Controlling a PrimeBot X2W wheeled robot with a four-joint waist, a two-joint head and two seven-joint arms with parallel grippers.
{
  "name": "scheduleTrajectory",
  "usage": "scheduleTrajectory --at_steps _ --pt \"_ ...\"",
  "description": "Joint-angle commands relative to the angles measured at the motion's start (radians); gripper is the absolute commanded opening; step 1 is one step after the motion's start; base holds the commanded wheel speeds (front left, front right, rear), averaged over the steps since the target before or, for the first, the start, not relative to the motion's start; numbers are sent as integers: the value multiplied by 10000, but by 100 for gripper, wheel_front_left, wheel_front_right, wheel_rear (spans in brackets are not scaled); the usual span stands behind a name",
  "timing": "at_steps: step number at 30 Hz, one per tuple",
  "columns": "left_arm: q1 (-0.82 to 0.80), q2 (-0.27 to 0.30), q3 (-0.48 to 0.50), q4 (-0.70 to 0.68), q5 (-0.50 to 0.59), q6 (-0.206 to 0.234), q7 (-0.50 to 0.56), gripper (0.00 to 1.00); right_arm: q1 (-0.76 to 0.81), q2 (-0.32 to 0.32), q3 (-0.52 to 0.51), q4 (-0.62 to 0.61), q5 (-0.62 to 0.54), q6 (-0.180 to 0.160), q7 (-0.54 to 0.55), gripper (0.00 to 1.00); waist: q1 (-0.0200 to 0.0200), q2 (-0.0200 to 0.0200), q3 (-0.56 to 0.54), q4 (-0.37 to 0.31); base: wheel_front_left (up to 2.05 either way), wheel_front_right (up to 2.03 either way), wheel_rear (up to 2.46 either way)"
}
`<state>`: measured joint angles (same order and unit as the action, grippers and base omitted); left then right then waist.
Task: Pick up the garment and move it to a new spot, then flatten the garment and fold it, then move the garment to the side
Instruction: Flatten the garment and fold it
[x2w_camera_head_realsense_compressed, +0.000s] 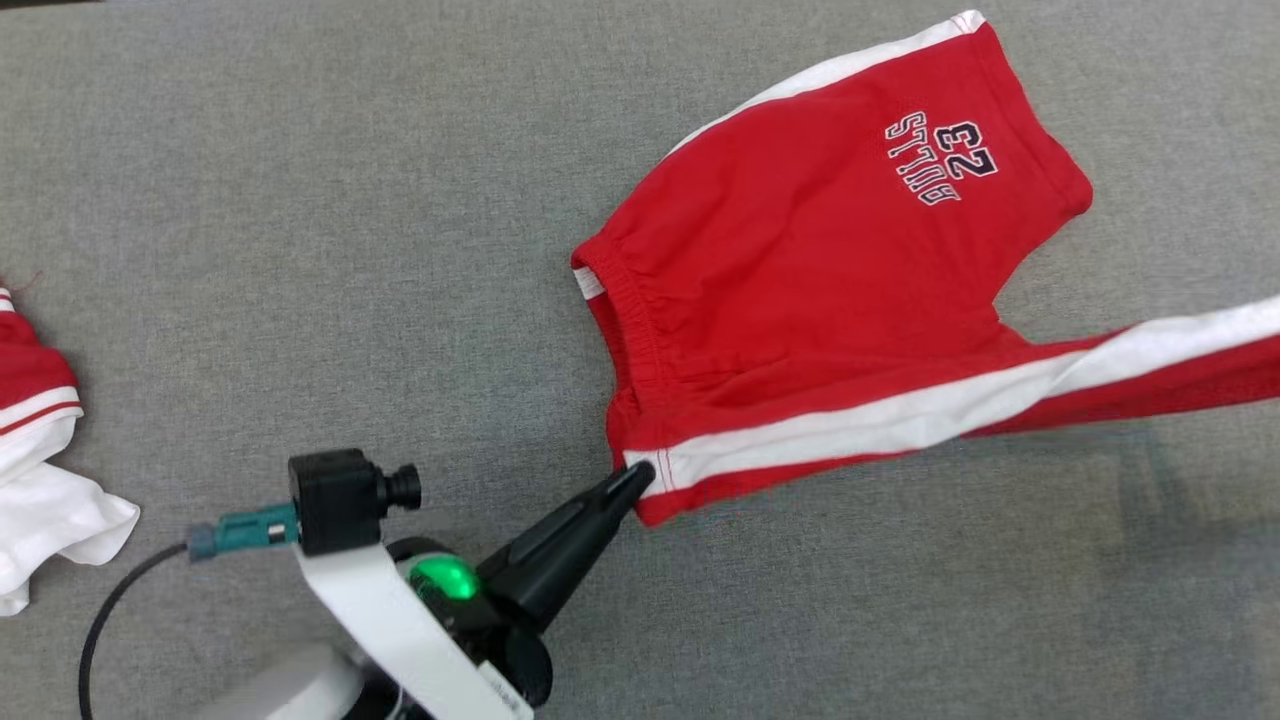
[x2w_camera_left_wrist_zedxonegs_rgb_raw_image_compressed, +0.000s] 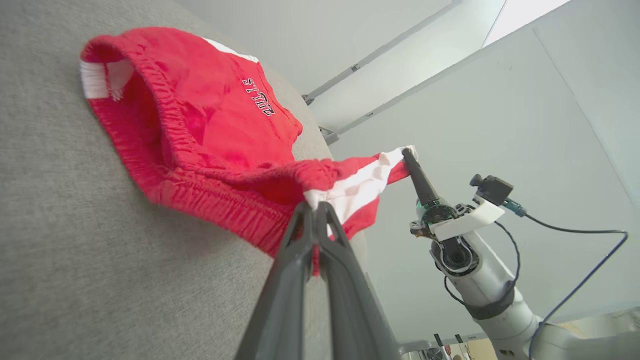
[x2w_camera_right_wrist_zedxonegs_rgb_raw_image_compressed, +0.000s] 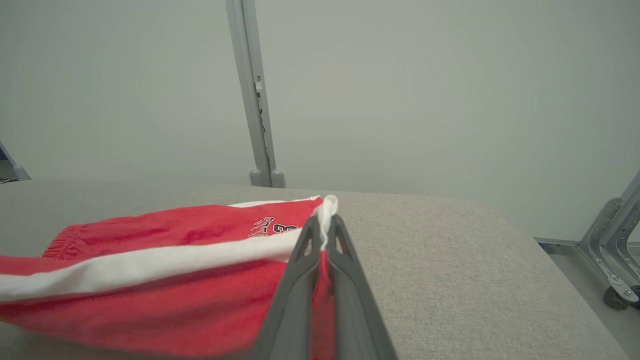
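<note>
Red soft-knit shorts with white stripes, limp and light, rest half on the grey cloth counter; my left pincer clamps the waistband corner, my right pincer the leg hem.

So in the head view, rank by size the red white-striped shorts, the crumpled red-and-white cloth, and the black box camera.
Red white-striped shorts
Crumpled red-and-white cloth, partly cut off at the edge
Black box camera, though nearer the lens
</note>
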<state>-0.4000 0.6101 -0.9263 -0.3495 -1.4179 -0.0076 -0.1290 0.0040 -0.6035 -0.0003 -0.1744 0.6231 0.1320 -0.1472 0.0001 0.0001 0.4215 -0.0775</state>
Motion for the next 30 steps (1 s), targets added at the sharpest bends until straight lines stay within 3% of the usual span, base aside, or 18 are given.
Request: scheduleTrajectory --at_steps 1,5,13,23,30 --pt "-77 76 56 0 62 -21 -69 0 14 13 -16 -20 -1 -26 -11 0 -1 -1 85 80 0 0 0" --pt "-925 -565 801 566 -2026 -109 771 0 -1686 -747 574 873 465 -26 414 0 -1 -1 649 413 0 0 0" --pt "-2345 -1243 1664 1738 -4259 444 1995 0 -4535 -1590 2015 2333 1034 -26 751 0 -1 -1 1357 825 0 0 0" --pt "-4282 -2039 1695 3499 -4878 899 3305 0 -7874 -1973 4068 4261 1466 -26 1001 0 -1 -1 2104 1207 0 0 0" --pt "-4745 -2244 1538 4205 -4622 781 3580 0 -9267 -1923 5140 5434 1683 -26 859 0 -1 -1 2339 1321 0 0 0"
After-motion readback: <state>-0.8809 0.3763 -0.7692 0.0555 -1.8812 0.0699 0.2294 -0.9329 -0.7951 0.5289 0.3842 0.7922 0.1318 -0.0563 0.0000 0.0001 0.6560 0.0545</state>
